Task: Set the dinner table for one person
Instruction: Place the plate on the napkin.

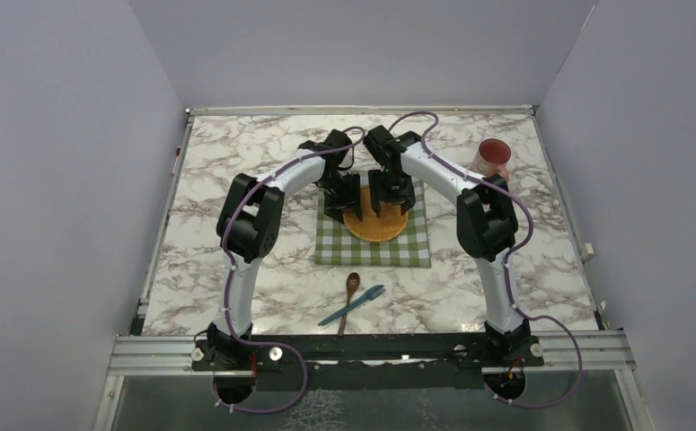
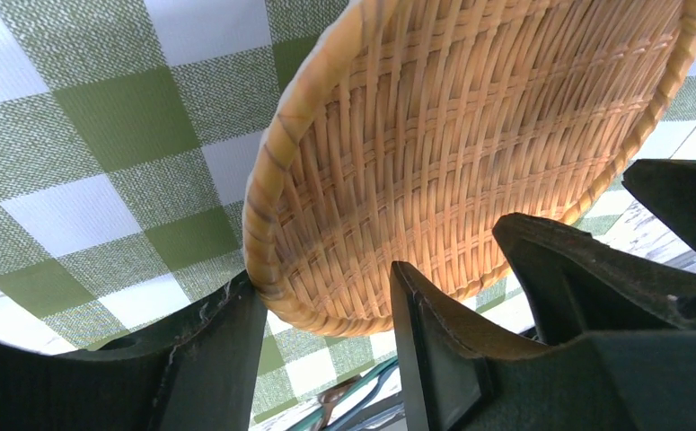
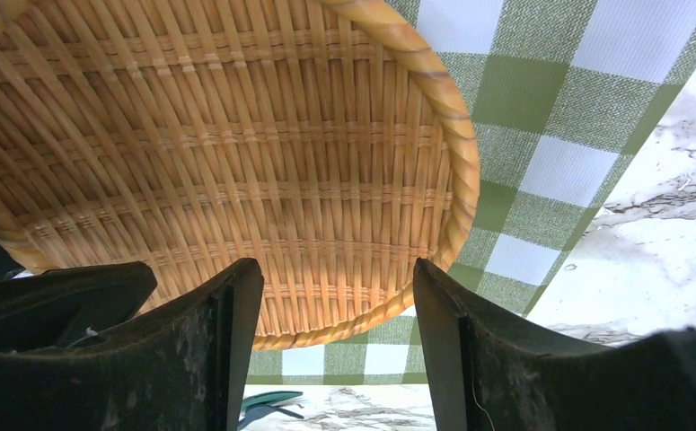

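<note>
On the marble dinner table (image 1: 227, 180) lies a green-and-white checked cloth (image 1: 373, 250), and a round woven wicker plate (image 1: 376, 224) rests on it. My left gripper (image 1: 339, 208) stands open at the plate's left rim (image 2: 268, 269); one finger is outside the rim and the other is over the weave. My right gripper (image 1: 386, 205) hangs open over the plate's right side, and the plate's rim (image 3: 362, 328) shows between its fingers without touching them. A wooden spoon (image 1: 351, 287) and a blue fork (image 1: 355, 305) lie crossed on the marble in front of the cloth.
A pink cup (image 1: 494, 160) stands at the back right of the table. Grey walls close in the left, back and right sides. A metal frame (image 1: 371, 346) with both arm bases runs along the near edge.
</note>
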You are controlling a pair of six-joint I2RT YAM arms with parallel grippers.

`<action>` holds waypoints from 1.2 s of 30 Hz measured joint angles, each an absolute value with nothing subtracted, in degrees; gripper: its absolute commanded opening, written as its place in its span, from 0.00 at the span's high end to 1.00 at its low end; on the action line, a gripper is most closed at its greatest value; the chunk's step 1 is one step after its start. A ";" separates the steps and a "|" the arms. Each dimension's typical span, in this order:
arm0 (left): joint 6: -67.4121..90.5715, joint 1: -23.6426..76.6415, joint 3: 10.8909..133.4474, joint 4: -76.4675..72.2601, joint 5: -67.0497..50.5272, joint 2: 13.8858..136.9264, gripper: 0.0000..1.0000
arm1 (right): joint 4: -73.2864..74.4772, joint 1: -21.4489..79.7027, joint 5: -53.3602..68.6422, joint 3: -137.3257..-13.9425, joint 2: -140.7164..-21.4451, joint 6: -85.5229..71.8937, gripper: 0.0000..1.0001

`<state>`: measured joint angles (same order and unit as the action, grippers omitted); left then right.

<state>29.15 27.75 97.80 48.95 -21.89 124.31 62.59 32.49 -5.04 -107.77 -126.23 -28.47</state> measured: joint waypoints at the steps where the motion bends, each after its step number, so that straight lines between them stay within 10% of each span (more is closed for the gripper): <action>1: 29.04 27.83 97.80 49.04 -21.89 124.31 0.44 | 62.59 32.58 -5.04 -107.77 -126.23 -28.51 0.33; 14: 28.69 25.87 97.82 51.62 -16.23 124.29 0.35 | 62.63 32.03 -6.98 -107.77 -124.88 -29.12 0.33; 21: 29.78 24.16 97.82 52.53 -14.13 122.80 0.28 | 63.16 28.97 -9.76 -109.19 -124.42 -29.52 0.61; 26: 30.55 24.10 97.82 52.75 -12.88 119.46 0.59 | 62.94 24.93 -10.04 -107.15 -123.35 -29.10 0.98; 33: 31.27 24.05 98.00 52.77 -12.51 119.92 1.00 | 62.39 23.55 -10.04 -104.77 -123.15 -28.18 0.99; 36: 31.90 24.05 98.02 52.80 -12.38 121.14 1.00 | 62.24 23.57 -9.67 -104.12 -123.15 -27.40 0.99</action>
<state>31.90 24.05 98.02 52.80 -12.38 121.14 62.24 23.57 -9.67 -104.12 -123.15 -27.40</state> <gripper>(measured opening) 0.017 0.013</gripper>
